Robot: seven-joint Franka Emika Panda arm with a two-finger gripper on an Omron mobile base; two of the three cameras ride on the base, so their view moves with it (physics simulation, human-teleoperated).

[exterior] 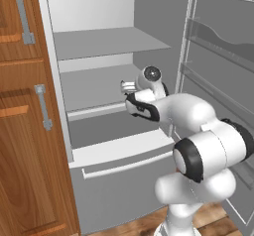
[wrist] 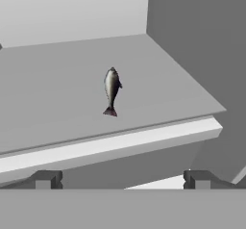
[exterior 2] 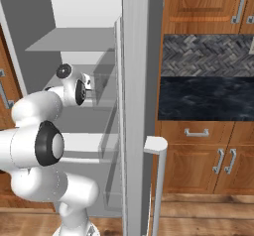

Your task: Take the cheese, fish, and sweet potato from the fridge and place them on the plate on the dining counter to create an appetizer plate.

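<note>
Kitchen scene, rendered, read from left to right in the left base view. Wooden cabinets (exterior: 22, 131) at far left, with grey bar handles. Next, fridge (exterior: 119, 175) standing open: white shelves bare where visible, lower drawer shut, door racks (exterior: 218, 46) swung out at right. Arm reaching into the middle shelf level, gripper (exterior: 128, 87) aimed at the back wall, presumably lined up at shelf height for a level reach instead of a drop from above, since the shelf overhead leaves little room. Same reach in the right base view, gripper (exterior 2: 91, 88) partly screened by the door edge, dark stone counter (exterior 2: 206, 98) and more cabinets off to the right. Jaws spread wide, nothing between them; in the hand view, the two dark tips at the bottom edge, well apart. Fish (wrist: 112, 91) alone on the shelf (wrist: 57, 103), near its middle, set back from the white front lip. Well apart from the tips, not yet touched. Long axis roughly along the line of approach: head toward the back wall, tail toward the front edge and the gripper, tail swung very slightly left. Judging by that lie, slender body likely to be caught across its narrow width, with the spread tips passing either side. Cheese, sweet potato and plate not made out from here, so probably the fish grab in hand.
</note>
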